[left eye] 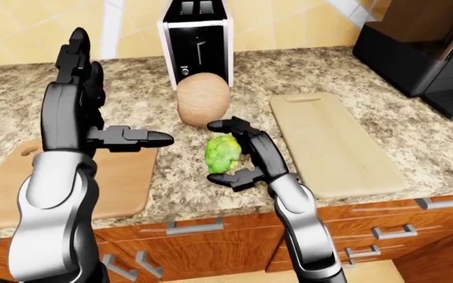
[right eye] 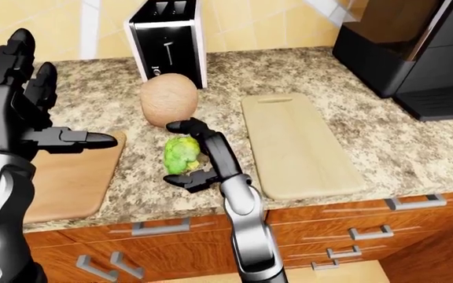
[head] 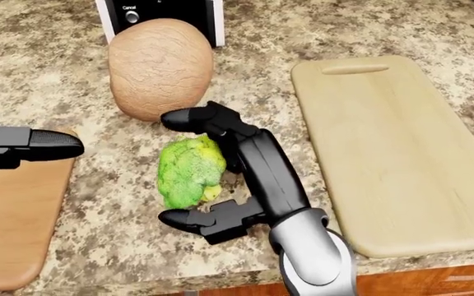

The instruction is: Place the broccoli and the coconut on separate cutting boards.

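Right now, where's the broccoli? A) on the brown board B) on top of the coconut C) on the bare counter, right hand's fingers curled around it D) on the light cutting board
C: the broccoli lies on the granite counter between the two boards, with the right hand cupped around it.

My right hand (head: 200, 169) is glossy black plastic, with a smooth silver metal-looking wrist. The broccoli (head: 189, 171) looks bumpy and matt green. At its 12 o'clock the coconut (head: 161, 66) is rough, finely lined brown. The surface (head: 48, 68) is speckled polished stone. At 3 o'clock lies a pale smooth wooden board (head: 389, 148); at 9 o'clock a redder wooden board (head: 11, 216), matt.
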`<state>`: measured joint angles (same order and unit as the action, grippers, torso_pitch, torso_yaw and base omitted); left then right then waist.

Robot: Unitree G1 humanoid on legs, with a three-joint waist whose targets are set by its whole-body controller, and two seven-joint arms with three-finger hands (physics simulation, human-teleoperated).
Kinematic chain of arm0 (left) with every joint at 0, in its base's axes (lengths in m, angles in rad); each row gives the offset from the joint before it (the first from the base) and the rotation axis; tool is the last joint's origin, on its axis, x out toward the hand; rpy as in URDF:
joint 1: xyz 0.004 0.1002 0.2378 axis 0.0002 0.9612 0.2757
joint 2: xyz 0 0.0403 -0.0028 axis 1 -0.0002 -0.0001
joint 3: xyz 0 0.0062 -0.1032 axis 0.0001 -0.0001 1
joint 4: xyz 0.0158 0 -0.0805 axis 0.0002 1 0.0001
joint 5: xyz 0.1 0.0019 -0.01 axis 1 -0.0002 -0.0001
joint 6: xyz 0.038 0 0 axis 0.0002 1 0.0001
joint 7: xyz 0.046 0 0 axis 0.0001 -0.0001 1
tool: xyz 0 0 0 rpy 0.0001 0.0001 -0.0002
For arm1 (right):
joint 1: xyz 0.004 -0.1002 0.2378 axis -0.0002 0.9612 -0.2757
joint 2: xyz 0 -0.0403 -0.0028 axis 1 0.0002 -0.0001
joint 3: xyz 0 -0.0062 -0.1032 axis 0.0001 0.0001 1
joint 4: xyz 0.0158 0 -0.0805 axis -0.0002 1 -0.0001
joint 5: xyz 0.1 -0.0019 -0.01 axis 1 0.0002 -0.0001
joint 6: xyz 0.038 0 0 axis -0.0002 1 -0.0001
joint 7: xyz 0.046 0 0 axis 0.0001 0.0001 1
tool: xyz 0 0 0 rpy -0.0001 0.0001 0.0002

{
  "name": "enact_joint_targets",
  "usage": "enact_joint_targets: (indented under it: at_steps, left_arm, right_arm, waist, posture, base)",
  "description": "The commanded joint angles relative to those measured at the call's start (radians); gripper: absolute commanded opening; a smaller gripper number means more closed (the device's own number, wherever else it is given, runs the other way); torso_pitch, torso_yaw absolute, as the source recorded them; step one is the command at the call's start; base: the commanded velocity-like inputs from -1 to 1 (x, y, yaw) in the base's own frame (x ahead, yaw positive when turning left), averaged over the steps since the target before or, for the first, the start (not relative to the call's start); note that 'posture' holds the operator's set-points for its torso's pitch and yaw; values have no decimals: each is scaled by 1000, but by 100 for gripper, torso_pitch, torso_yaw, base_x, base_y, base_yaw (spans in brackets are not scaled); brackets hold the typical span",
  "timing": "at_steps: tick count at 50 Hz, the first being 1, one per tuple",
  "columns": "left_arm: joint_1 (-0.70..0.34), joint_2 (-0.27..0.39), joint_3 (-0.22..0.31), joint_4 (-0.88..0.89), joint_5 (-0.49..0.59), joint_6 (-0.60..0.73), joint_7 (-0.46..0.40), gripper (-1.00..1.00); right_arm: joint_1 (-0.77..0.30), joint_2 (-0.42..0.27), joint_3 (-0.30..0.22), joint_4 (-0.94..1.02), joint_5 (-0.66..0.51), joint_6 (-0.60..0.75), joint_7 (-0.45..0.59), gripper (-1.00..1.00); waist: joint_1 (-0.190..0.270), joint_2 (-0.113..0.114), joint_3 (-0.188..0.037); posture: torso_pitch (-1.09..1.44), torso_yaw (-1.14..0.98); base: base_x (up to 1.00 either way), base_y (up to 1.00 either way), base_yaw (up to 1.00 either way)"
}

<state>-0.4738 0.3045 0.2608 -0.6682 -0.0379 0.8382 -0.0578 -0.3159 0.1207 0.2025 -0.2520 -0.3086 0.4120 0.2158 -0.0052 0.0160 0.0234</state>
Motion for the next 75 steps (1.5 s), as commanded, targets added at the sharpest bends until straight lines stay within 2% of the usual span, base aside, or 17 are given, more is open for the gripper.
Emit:
enact_joint_targets:
  at_steps: [1, 13, 24, 31, 34, 37, 44, 50, 60, 69, 75]
  left_arm:
    - [-32, 13, 6, -24, 2, -23, 5, 100]
    - [-45, 19, 8, -19, -3, -19, 7, 100]
    - [-28, 23, 23, -50, -16, -6, 9, 100]
    - [-18, 26, 30, -62, -24, -2, 10, 100]
    - [-18, 27, 31, -62, -25, -2, 11, 100]
    - [-14, 29, 35, -65, -26, 0, 10, 100]
    - [-10, 30, 38, -67, -29, 0, 10, 100]
    - [-13, 31, 36, -62, -27, -2, 12, 100]
    - [-28, 34, 31, -53, -27, 3, 13, 100]
    - [-25, 35, 33, -59, -29, 7, 11, 100]
    - [-20, 35, 36, -63, -28, 7, 11, 100]
  right_arm:
    - [-26, 6, 3, -42, 1, -23, -1, 4]
    - [-38, 5, 4, -66, -9, 0, 8, -37]
    - [-75, -27, -39, -193, -36, 102, 39, -51]
    - [-127, -52, -78, -185, -24, 121, 34, -58]
    - [-156, -75, -111, -175, -11, 129, 31, -61]
    - [-206, -118, -166, -163, 12, 147, 27, -63]
    - [-303, -259, -287, -77, 70, 150, 2, -68]
    - [-328, -359, -349, 11, 109, 109, -24, -69]
    - [-281, -448, -398, 95, 72, 29, -60, -69]
    - [-244, -471, -431, 112, 73, 11, -91, -69]
    - [-226, -473, -435, 118, 74, 4, -95, -64]
  waist:
    - [0, 6, -21]
    - [2, 4, -24]
    - [4, 2, -22]
    - [2, 2, -22]
    - [2, 1, -21]
    - [2, 1, -21]
    - [3, -5, -17]
    - [3, -10, -16]
    - [5, -18, -14]
    - [5, -21, -12]
    - [5, -24, -13]
  posture:
    - [0, 0]
    - [0, 0]
    - [0, 0]
    - [0, 0]
    - [0, 0]
    - [0, 0]
    - [0, 0]
    - [0, 0]
    - [0, 0]
    - [0, 0]
    - [0, 0]
  base:
    - [0, 0, 0]
    - [0, 0, 0]
    - [0, 0, 0]
    - [0, 0, 0]
    - [0, 0, 0]
    - [0, 0, 0]
    - [0, 0, 0]
    - [0, 0, 0]
    - [0, 0, 0]
    - [0, 0, 0]
    - [0, 0, 0]
